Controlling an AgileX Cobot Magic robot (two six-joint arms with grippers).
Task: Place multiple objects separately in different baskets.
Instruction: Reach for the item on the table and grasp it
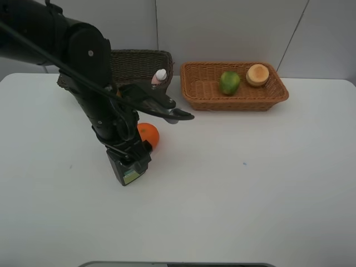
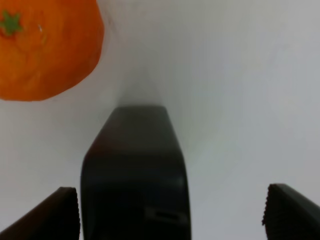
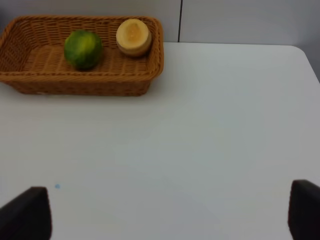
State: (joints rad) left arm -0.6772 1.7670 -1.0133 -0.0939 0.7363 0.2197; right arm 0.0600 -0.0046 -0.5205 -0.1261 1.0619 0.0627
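Left claw [image 2: 175, 217] gapes beside orange [image 2: 45, 47] (white table [image 2: 240, 75] beyond)

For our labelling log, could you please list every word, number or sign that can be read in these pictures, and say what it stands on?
No text can be read in any view.
The pale label on the end of the dark bottle: too small and blurred to read.
The pink spray bottle: no lettering can be made out.
The orange: no print, only its green stem mark.
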